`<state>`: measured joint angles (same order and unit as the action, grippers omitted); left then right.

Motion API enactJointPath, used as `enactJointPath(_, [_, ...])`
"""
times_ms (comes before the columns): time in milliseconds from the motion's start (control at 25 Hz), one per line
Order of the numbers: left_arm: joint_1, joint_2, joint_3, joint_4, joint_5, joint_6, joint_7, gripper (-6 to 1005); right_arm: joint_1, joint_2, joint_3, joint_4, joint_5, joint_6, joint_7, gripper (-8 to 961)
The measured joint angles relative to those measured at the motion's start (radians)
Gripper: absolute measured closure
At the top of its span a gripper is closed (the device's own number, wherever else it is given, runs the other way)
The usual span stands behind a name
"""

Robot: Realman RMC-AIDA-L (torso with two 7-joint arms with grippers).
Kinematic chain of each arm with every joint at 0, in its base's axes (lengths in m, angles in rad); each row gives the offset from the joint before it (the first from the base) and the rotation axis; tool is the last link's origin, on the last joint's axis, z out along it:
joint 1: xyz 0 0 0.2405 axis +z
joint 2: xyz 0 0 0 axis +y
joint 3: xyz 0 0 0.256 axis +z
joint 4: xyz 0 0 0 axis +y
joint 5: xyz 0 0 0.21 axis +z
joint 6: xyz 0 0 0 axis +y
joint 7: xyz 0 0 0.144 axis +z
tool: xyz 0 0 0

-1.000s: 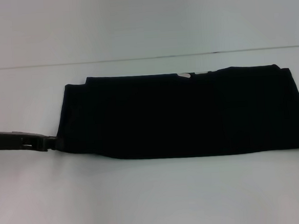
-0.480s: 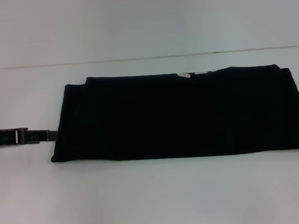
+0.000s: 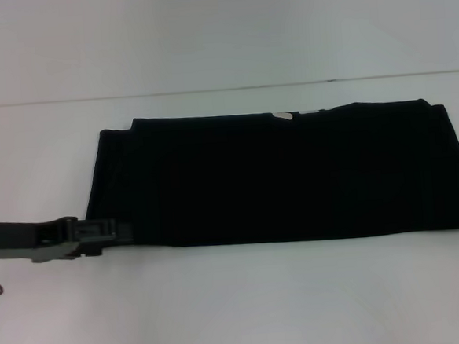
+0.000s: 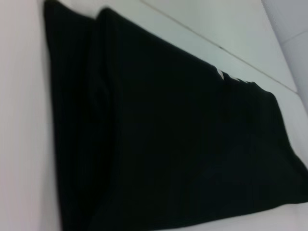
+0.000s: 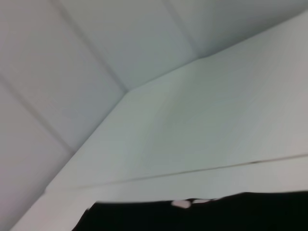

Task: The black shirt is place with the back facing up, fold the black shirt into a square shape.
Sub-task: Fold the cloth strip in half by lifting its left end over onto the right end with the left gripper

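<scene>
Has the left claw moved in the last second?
Yes. The left claw has pushed rightward and slightly lower in the head view, now reaching the black shirt at its near left corner, which has shifted while the neck tag stays put.

White table carries everything, surface plain; 1 thin dark seam crosses it along the far side; pale wall panels rise behind, meeting at a corner in the right wrist view.

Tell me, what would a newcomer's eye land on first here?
The black shirt, a wide dark band folded lengthwise across the white table, with a tiny pale neck tag at its far edge. Next, the left gripper reaching in low at the shirt's near left corner.
</scene>
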<state>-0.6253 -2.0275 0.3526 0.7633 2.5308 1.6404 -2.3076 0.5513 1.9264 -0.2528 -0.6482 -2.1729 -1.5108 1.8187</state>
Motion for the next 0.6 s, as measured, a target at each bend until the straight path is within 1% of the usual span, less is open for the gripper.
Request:
enactJointPath(120, [-0.007,0.001,0.006,-0.03,0.006,-0.004,-0.021,133,0.014,0.0,-0.027,-0.005,0.001,-0.014,-0.05,46])
enactJointPath(200, [-0.009,0.002,0.012,-0.037,0.008,-0.007,-0.039,120,0.02,-0.001,-0.044,-0.006,0.001,-0.039,-0.084,47])
enactJointPath(320, [-0.009,0.002,0.016,-0.041,0.008,-0.016,-0.063,114,0.028,-0.004,-0.063,-0.008,0.002,-0.102,-0.14,49])
enactJointPath(440, [-0.015,0.004,0.039,-0.069,0.018,-0.057,-0.1,115,0.038,-0.004,-0.069,-0.01,0.002,-0.162,-0.186,51])
enactJointPath(600, [-0.024,0.005,0.055,-0.097,0.033,-0.091,-0.126,114,0.044,-0.002,-0.065,-0.008,0.002,-0.169,-0.186,53])
